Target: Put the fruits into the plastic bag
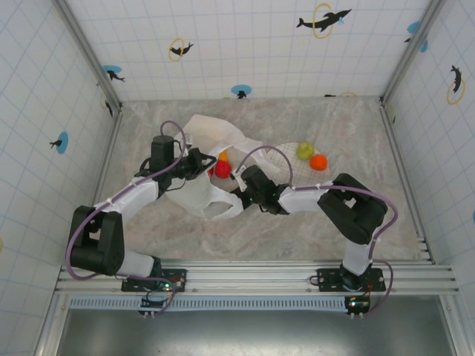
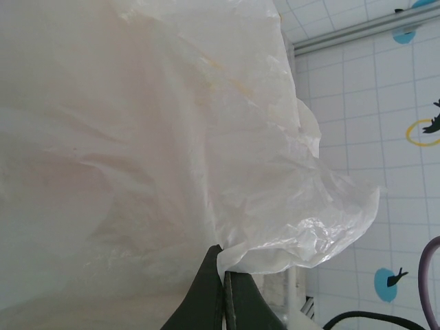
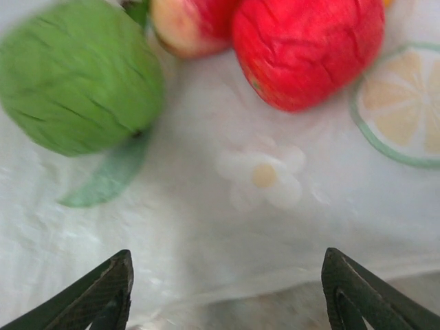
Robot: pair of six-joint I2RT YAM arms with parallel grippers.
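Observation:
The white plastic bag (image 1: 199, 194) lies crumpled at the table's middle. My left gripper (image 1: 200, 160) is shut on the bag's edge, and its fingertips (image 2: 225, 273) pinch a fold of the thin plastic bag (image 2: 137, 137), holding it up. My right gripper (image 1: 237, 180) is open at the bag's mouth, its gripper (image 3: 227, 292) wide over printed plastic with nothing between the fingers. Just ahead of it lie a green fruit (image 3: 75, 75), a red fruit (image 3: 306, 48) and a red-yellow fruit (image 3: 189, 24). From above, the red fruit (image 1: 223, 169) peeks out beside an orange-yellow one (image 1: 223, 156).
A pale round plate (image 1: 280, 157) sits to the right of the bag, with a yellow-green fruit (image 1: 304, 150) and an orange fruit (image 1: 318, 162) at its right side. Tiled walls enclose the marble tabletop on three sides.

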